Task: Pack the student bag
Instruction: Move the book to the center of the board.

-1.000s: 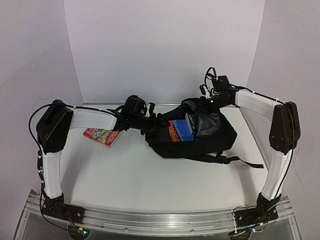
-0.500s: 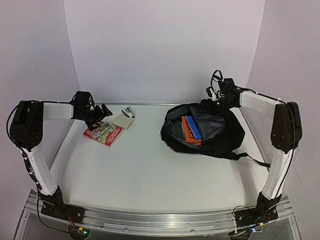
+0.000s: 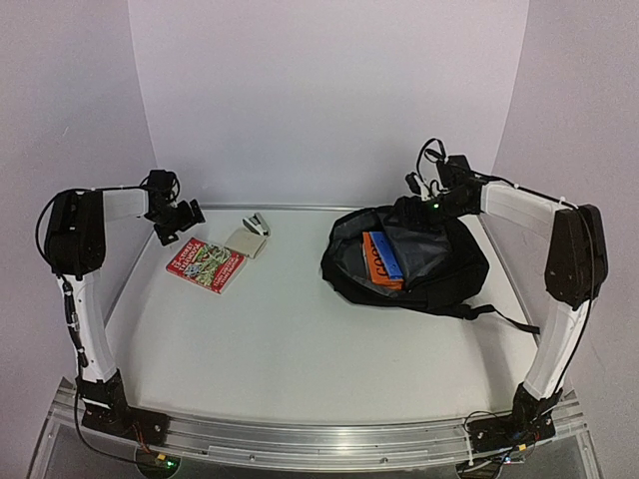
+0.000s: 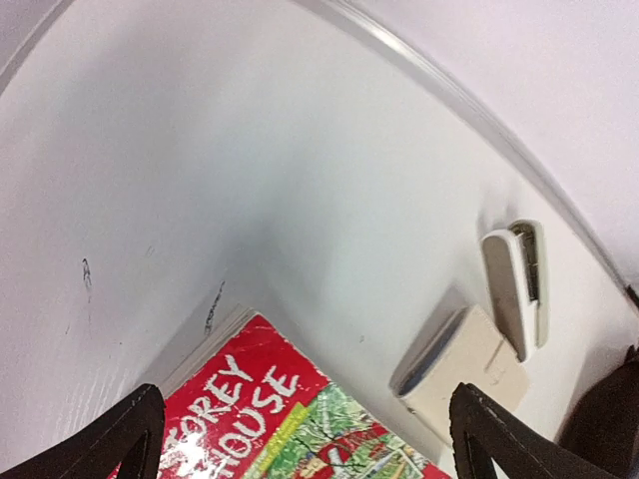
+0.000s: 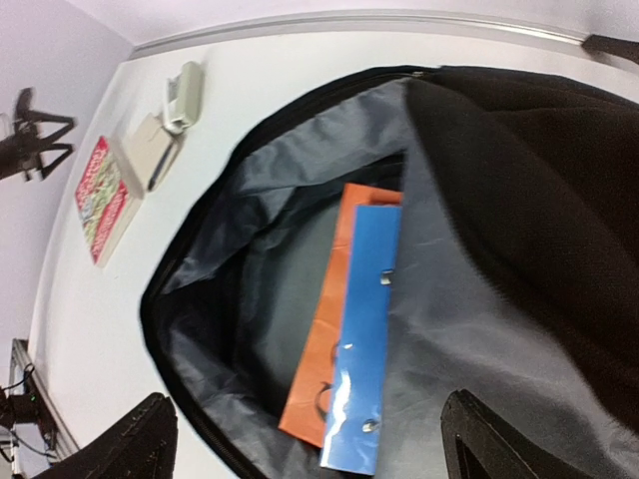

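Observation:
The student bag, a black backpack with grey lining, lies open at the right of the table. An orange book and a blue book lie in its mouth. My right gripper hovers open above the bag's far rim; in its own view the blue book and the lining lie below my open gripper. My left gripper is open at the far left, just over the corner of a red book; the wrist view shows that book under the empty gripper.
A beige pad and a pale stapler lie just right of the red book, near the back wall. The bag's straps trail toward the right arm. White walls close the table at the back and sides.
My left arm has drawn back from the bag to the far left over the red book. Both grippers have opened. The bag has dropped and now lies a little further right.

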Robot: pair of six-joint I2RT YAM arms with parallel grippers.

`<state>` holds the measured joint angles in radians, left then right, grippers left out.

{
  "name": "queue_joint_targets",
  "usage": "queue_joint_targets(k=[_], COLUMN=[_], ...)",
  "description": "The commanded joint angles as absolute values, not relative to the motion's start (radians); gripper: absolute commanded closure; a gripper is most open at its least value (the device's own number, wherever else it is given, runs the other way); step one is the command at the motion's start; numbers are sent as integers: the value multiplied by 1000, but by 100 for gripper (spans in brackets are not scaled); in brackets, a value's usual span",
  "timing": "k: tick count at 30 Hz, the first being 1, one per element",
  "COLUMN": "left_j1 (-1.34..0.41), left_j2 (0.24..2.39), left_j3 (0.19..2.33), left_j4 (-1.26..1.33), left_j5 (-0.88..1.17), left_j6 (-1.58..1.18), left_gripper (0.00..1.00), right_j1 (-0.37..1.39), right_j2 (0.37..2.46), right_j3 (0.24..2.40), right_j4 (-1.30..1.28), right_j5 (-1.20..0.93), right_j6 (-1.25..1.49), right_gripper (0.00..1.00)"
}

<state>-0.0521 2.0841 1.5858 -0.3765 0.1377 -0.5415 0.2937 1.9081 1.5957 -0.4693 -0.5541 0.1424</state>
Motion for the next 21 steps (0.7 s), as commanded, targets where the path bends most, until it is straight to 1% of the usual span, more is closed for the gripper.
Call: queue_joint_targets(k=[1,4,8,14,18,21], left_j1=[-50,-56,-79,-134,-182,-224], left_j2=[2177,2223,2251,2285,2238,2154], left_j3=[1707,1758,1765,1759,1670,1529], left_j4=[-453,-482,-486,-546,-535,-463], left_j5=[74,45,-21,-68,-47,24], left_j6=[-455,-422,-389,-365,-405,-487], left_gripper=[1,2,5,13,19,22], right_j1=[325,345,383,456,503,539], right_j2=[1831,1816,1803,1805,1800,1802], right_j3=[1579,1569,1564,1554,1538,1522], right_j4=[-474,-484,-498,-516,-515,-515], right_j5=[-719,-741,-754,-780,-784,-777], right_j6=[82,56,31,11,-15,-26], right_gripper=[9,9,8,7,6,6])
